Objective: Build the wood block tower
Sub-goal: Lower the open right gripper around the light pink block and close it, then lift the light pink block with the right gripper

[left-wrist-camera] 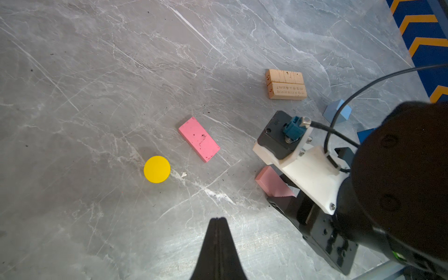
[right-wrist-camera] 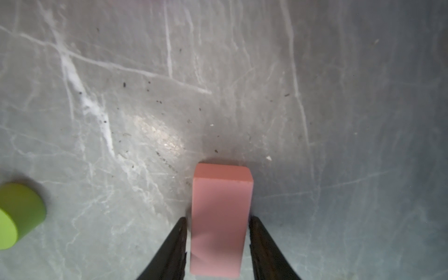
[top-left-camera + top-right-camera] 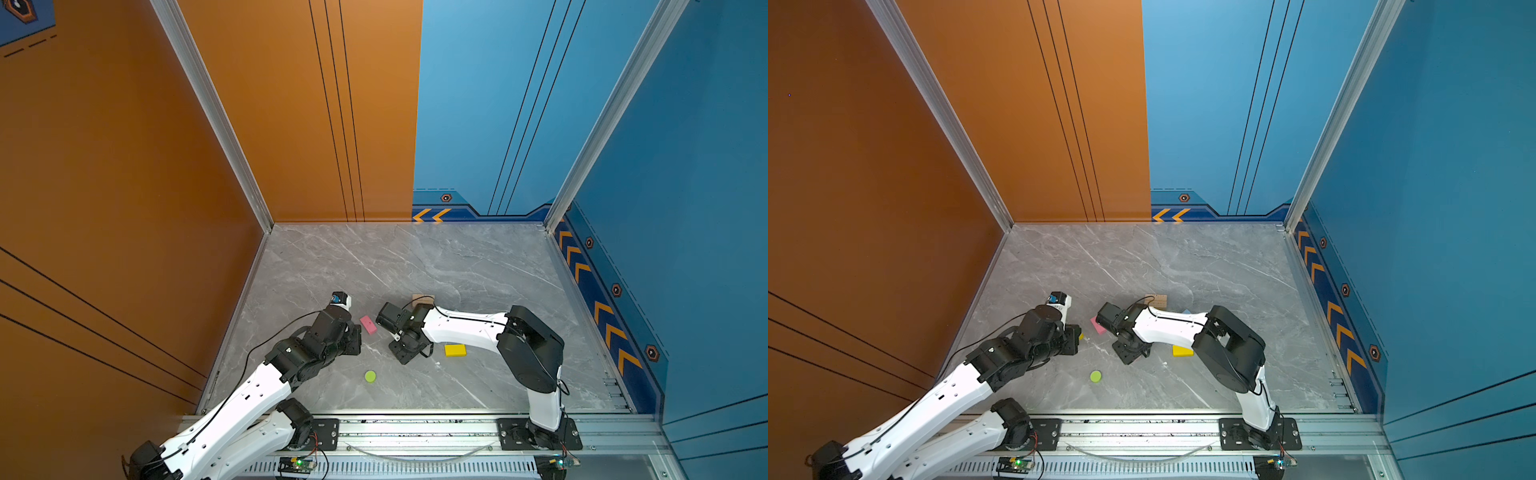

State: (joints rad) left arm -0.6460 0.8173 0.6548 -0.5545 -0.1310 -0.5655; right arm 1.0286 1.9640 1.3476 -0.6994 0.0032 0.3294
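left claw (image 1: pixel 219 221) — pressed together | right claw (image 2: pixel 218 217) — astride pink bar (image 2: pixel 221 194)

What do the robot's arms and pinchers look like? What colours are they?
The left arm and right arm are both smooth white shells with chunky black joints. Thin black cables run along them, one plugged in with a teal connector. The left gripper and right gripper are black, with thin pointed fingers.

Grey marbled floor (image 3: pixel 415 257); orange wall panels (image 3: pixel 104 166) left, blue panels (image 3: pixel 685 166) right; lighting seemingly overhead.
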